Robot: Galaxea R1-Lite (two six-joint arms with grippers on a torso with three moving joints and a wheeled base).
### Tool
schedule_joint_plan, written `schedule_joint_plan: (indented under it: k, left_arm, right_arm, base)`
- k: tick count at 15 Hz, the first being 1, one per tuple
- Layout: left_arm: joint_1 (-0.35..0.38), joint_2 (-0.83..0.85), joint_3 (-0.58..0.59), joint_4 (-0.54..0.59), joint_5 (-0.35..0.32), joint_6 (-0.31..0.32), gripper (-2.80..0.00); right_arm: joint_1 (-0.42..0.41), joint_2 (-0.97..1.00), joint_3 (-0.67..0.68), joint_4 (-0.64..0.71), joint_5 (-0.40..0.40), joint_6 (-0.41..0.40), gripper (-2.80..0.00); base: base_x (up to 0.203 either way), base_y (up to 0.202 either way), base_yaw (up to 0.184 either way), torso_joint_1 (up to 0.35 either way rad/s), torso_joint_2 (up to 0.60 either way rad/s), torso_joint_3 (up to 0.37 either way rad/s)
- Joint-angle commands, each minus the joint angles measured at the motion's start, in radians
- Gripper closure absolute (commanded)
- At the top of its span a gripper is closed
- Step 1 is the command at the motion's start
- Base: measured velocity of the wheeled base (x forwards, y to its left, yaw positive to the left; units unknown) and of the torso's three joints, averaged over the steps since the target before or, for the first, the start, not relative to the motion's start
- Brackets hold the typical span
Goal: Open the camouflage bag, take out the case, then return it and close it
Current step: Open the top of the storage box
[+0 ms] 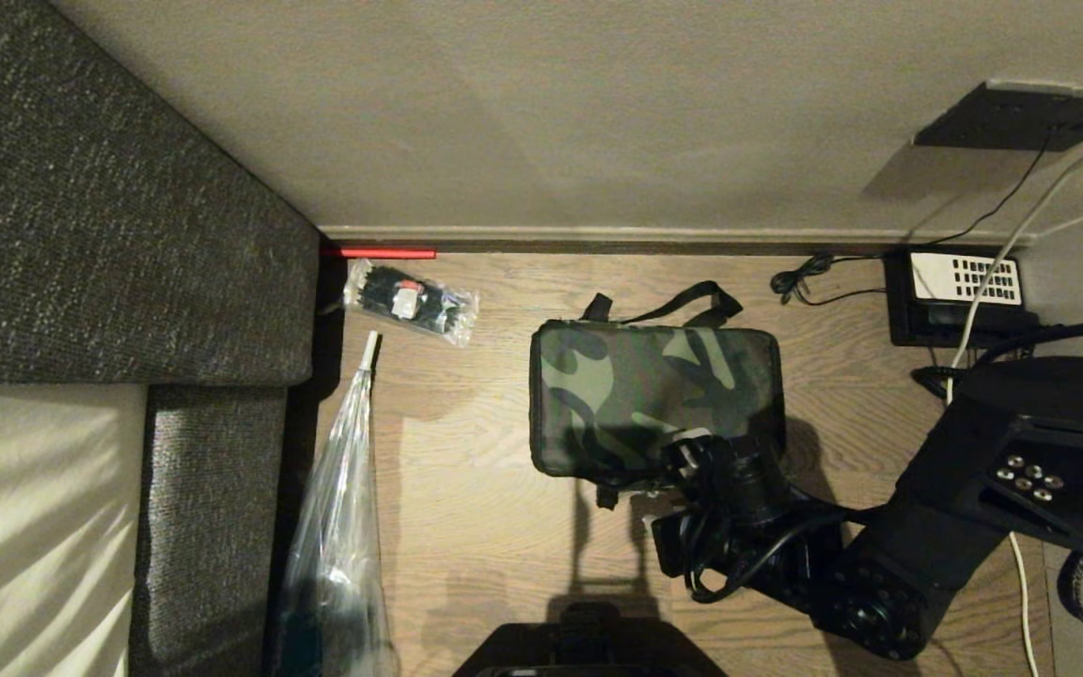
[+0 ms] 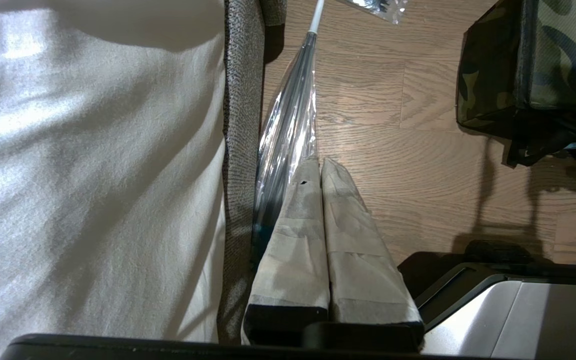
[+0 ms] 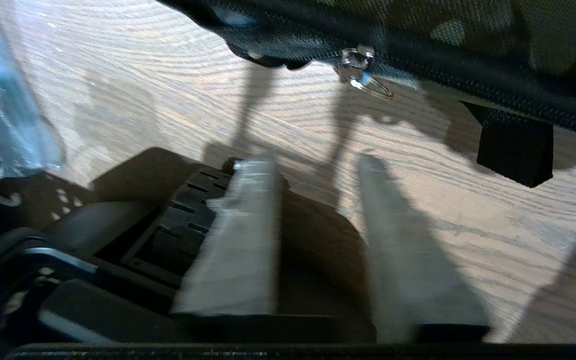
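1. Right arm: black links reach in from the right, elbow bent, wrist angled toward the centre.
2. Right gripper (image 3: 318, 175): low over the floor, pale taped fingers (image 3: 240, 235) parted with a clear gap, nothing between them.
3. Left gripper (image 2: 320, 167): pointing down, taped fingers (image 2: 298, 225) pressed together along their length, nothing between them.
4. Left arm: not in head view.

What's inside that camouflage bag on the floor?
Nothing inside shows: the camouflage bag is zipped shut, so any contents stay hidden. Only its fabric top, black strap and zipper pull are visible.
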Motion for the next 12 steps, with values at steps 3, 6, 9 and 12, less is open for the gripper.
schedule_joint_plan:
  k: [3,6,9,12]
  left_arm:
    - [0.000,0.000,0.000,0.000,0.001,0.000,0.00]
    - [0.000,0.000,0.000,0.000,0.001,0.000,0.00]
    - [0.000,0.000,0.000,0.000,0.000,0.000,0.00]
    - [0.000,0.000,0.000,0.000,0.000,0.000,0.00]
  right_arm:
    - [-0.006,0.053,-0.017,-0.061,-0.003,-0.008,-2.80]
    - [-0.017,0.083,-0.026,-0.095,-0.026,-0.013,-2.80]
    - [-0.039,0.106,-0.044,-0.111,-0.027,-0.012,-2.80]
    - [-0.049,0.135,-0.073,-0.115,-0.029,-0.008,-2.80]
  base:
    - [0.000,0.000,0.000,0.000,0.00,0.000]
    - [0.000,0.000,0.000,0.000,0.00,0.000]
    - [0.000,0.000,0.000,0.000,0.00,0.000]
    - [0.000,0.000,0.000,0.000,0.00,0.000]
